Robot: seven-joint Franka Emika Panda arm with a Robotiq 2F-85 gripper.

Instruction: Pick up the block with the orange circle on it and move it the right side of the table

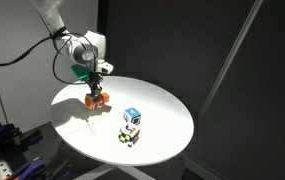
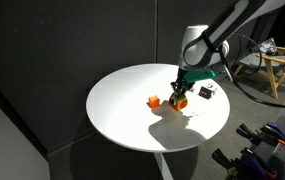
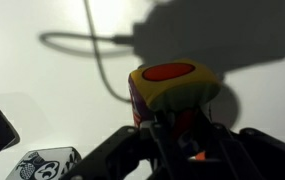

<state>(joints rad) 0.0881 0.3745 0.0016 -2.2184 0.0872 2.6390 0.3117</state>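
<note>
Half the block with the orange circle [image 3: 172,80] hides in the claw [image 3: 177,125] clamping it.

No letters, numbers or brand names can be read in any view; the only signs are pictures. In the wrist view, the block with the orange circle [image 3: 172,88] bears a plain red-orange round mark on its yellow top face, with nothing written inside it. At 7 o'clock from it, a patterned cube [image 3: 42,163] shows a black-and-white drawing, cropped too much to make out. In an exterior view, the blue-topped cube [image 1: 132,117] carries a dark mark on its side, too small to read.
</note>
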